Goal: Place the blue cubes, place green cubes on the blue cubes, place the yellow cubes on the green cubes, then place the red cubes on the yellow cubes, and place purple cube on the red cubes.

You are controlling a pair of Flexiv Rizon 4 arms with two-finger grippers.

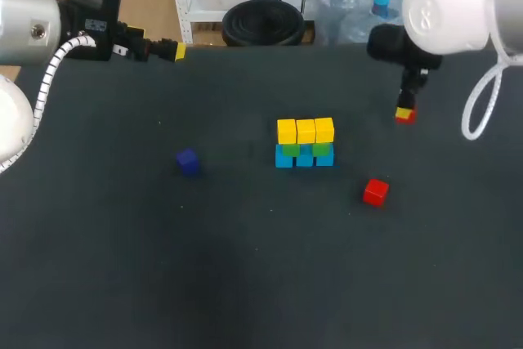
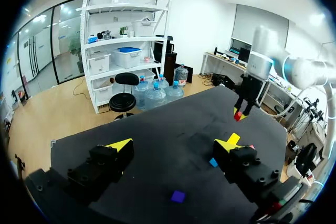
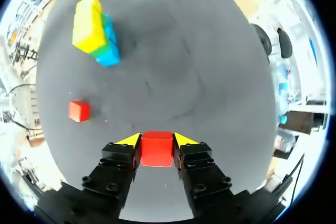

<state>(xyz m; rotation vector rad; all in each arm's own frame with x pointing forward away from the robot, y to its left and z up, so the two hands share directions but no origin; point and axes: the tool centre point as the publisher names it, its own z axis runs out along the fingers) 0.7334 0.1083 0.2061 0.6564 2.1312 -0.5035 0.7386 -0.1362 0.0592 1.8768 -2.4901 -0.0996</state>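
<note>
Right tool (image 3: 156, 139) gripping red cube (image 3: 156, 150) | left tool (image 2: 175, 144) open | from three-layer stack (image 1: 305, 145): second red cube (image 1: 375, 192) at 4 o'clock, purple cube (image 1: 188, 161) at 9 o'clock

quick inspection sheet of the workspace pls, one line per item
surface: dark table, flat, no spills seen
job's things: blue cubes in a row, green cubes on them, yellow cubes on top; second red cube loose to the stack's right; purple cube loose to its left
clutter: nothing seen
grippers: left claw open, empty, at the far left edge; right claw shut on red cube, held above the table
cables: white coiled cable on the left arm; white cable loop on the right arm; neither touches the cubes
surroundings: nothing seen reaching over the table
</note>
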